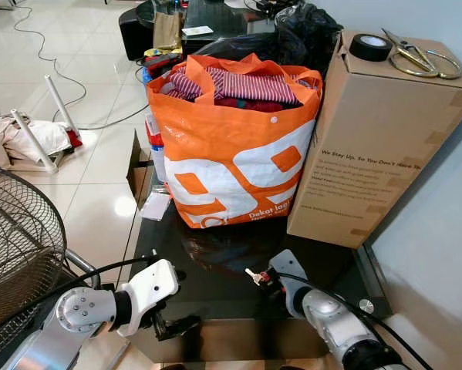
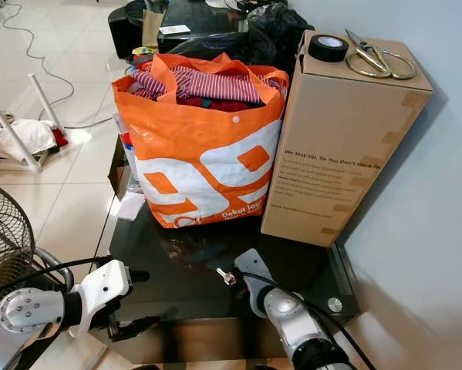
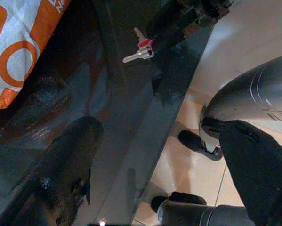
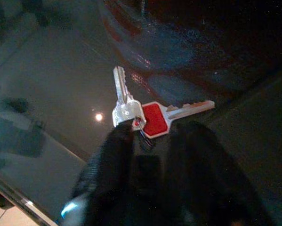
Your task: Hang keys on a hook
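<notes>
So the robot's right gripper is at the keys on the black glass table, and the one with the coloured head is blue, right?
Not quite. The coloured head is red, not blue, as the right wrist view shows. The rest holds: the right gripper is at the keys on the black glass table.

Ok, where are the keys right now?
The keys are lying on the dark glass table, at the right gripper's open fingertips, just in front of the orange bag.
</notes>
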You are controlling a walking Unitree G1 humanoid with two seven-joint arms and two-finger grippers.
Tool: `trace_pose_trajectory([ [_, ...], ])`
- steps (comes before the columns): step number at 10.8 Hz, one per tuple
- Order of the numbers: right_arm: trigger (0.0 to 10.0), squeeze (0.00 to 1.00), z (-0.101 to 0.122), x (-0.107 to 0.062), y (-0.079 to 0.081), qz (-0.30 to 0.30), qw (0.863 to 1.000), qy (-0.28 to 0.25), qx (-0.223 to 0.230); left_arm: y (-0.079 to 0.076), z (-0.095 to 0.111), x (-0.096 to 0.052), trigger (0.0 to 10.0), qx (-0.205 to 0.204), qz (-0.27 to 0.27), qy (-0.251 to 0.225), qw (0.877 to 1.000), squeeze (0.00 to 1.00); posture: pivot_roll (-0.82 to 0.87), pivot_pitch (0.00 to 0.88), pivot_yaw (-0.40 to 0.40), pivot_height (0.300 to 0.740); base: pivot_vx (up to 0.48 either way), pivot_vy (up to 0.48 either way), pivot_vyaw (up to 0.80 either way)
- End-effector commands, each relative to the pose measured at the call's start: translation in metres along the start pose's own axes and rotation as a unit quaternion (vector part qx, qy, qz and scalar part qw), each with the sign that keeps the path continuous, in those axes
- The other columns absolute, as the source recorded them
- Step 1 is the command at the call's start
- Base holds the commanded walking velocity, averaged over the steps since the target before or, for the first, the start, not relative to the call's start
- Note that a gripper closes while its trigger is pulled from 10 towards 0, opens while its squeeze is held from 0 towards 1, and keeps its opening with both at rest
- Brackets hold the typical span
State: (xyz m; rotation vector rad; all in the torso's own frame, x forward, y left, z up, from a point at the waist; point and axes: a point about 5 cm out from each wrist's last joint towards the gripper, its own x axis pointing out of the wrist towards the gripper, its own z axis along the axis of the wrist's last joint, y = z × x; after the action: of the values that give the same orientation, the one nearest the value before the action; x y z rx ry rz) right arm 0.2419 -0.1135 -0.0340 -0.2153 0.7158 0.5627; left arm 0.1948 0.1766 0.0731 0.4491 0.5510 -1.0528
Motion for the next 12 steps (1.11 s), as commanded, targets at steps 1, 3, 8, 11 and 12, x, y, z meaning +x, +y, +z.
trace_pose_trajectory([
  [1,1.6,0.00,0.001,0.001,-0.001,-0.005,1.000,0.001,-0.004,-0.002,0.002,-0.001,10.0,0.011,-0.004,0.001,1.000,0.00,-0.02,0.000,-0.004,0.740,0.000,0.000,0.00],
  [3,0.2,0.00,-0.002,0.002,-0.002,-0.008,1.000,0.008,-0.016,-0.002,0.002,-0.001,10.0,0.011,-0.004,0.001,1.000,0.00,-0.02,0.000,-0.006,0.740,0.000,0.000,0.00],
  [8,0.0,0.00,-0.006,0.002,-0.006,-0.012,1.000,0.012,-0.022,-0.002,0.002,0.000,10.0,0.010,-0.004,0.000,1.000,0.00,-0.03,0.000,-0.008,0.740,0.000,0.000,0.00],
  [11,0.0,0.00,-0.004,0.001,-0.008,-0.010,1.000,-0.004,-0.014,0.002,0.001,0.004,10.0,0.009,0.006,-0.003,1.000,0.00,-0.03,0.000,-0.007,0.740,0.000,0.000,0.00],
  [12,0.0,0.00,-0.001,-0.003,-0.014,-0.018,1.000,-0.022,-0.007,0.008,0.006,0.005,10.0,0.001,0.021,-0.021,1.000,0.00,-0.03,0.000,0.002,0.740,0.000,0.000,0.00],
])
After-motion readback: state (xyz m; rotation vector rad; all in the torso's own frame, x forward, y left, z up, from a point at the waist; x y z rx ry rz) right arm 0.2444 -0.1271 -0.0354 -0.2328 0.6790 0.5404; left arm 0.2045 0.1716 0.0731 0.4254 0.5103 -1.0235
